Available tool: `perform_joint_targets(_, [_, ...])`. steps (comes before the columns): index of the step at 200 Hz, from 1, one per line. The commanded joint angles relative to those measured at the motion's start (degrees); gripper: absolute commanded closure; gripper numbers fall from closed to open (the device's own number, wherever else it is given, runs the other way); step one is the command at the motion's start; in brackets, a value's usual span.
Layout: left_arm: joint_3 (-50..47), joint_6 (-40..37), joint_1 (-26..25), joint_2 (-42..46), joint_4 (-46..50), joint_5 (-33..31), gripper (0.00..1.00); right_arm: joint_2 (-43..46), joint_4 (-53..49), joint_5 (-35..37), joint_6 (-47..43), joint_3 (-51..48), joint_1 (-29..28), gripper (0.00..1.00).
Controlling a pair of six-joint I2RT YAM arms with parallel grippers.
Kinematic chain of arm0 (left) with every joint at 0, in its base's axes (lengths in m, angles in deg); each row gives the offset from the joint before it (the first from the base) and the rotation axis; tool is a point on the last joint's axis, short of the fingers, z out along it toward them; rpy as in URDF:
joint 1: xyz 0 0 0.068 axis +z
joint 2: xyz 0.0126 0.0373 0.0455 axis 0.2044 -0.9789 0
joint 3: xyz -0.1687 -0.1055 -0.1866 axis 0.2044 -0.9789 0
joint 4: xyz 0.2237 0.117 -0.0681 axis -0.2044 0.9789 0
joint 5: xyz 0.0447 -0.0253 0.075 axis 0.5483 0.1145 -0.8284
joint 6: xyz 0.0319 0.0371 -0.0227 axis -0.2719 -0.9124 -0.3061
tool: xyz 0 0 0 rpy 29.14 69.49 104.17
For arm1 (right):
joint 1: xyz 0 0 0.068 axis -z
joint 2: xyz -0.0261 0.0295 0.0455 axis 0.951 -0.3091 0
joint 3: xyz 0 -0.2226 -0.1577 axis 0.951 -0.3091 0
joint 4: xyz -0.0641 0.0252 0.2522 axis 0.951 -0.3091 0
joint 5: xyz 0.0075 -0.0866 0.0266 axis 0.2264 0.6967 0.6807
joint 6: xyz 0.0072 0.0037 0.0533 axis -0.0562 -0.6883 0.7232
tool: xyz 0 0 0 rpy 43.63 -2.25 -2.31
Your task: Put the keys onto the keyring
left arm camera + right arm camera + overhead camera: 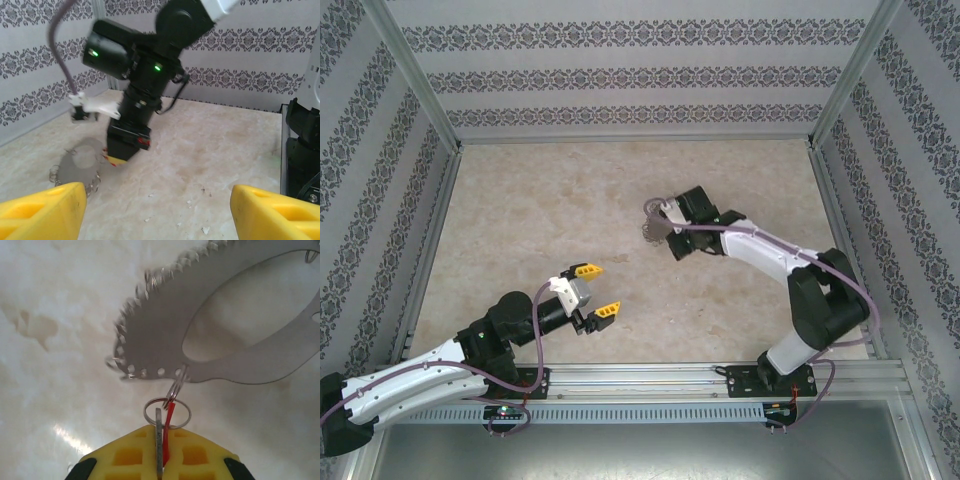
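Pinching small red-headed silver key (168, 422) edge-on: right gripper (161, 435), yellow fingers (130, 455) closed tight on it | key linked by thin wire rings (167, 412) to a rim hole of wide flat grey metal keyring (160, 335), right of centre over beige marbled tabletop (520, 220) | left gripper (600, 290): spread wide, empty, near front edge, well apart from keyring.

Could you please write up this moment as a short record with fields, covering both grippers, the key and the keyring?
left gripper: open, holding nothing, well apart from the keyring
right gripper: shut on the key
key: red head, pinched edge-on
keyring: flat grey loop just ahead of the right gripper, rim fringed with small rings
link: a split ring appears to join key and keyring
table: pale marbled top
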Motion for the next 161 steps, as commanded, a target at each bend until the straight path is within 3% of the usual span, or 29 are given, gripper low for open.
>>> perform_joint_targets(1, [-0.3,-1.5,-0.6,0.2,-4.0,1.3,0.24,4.2,8.1,1.4,6.5,-6.8,-1.1,1.00])
perform_joint_targets(20, [0.1,-1.3,-0.6,-0.4,-3.5,1.5,0.24,5.8,11.0,0.7,9.2,-12.3,-1.2,1.00])
perform_joint_targets(35, [0.4,-0.4,-0.6,-0.6,-2.6,2.1,0.22,6.9,14.1,-0.6,11.8,-16.1,-1.1,0.94])
perform_joint_targets(56, [0.3,1.3,-0.6,-0.6,-2.2,3.0,0.07,7.1,18.7,-3.2,15.3,-20.0,-1.5,0.86])
perform_joint_targets(76, [0.3,2.3,-0.6,-1.2,-1.8,2.9,0.00,7.3,21.4,-2.7,17.4,-21.7,-2.4,0.82])
perform_joint_targets(118, [2.7,4.0,-0.6,-4.2,2.0,-3.2,0.00,13.3,21.0,3.1,16.7,-23.4,-3.4,0.72])
perform_joint_targets(135, [4.0,5.5,-0.4,-6.3,3.2,-7.3,0.00,19.2,18.9,6.0,15.2,-23.5,-4.2,0.60])
perform_joint_targets(161, [6.8,10.0,2.5,-15.3,4.5,-8.6,0.00,29.2,14.1,10.5,12.1,-23.1,-4.2,0.29])
